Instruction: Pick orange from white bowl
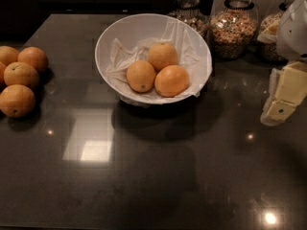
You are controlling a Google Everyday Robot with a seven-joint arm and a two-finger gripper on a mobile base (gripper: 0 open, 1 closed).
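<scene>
The orange [171, 80] lies inside the white bowl [125, 28], on its right, near side. It is smooth, slightly oval and shows no mark. Its left side touches a second orange [141, 75] that bears a small dark stem dot. A third orange [162, 55] sits just behind the two, farther back in the bowl. All three rest on the crumpled white paper lining [184, 40], which spills a little over the near rim.

The bowl stands on a dark, glossy counter [153, 176], in the far middle of it, and casts a shadow toward the near side.

The gripper [279, 110] is at the right edge of the scene, well apart from the bowl. It hangs above the counter, its cream tip pointing down and to the left. It holds nothing that can be seen, and it is spread wide open.

Behind the bowl, along the far right, stand glass jars of grain: one [190, 11] just behind the rim, one [233, 30] to its right, and a third [271, 42] partly hidden by the arm. At the far left edge a cluster of loose oranges [20, 74] lies on the counter.
</scene>
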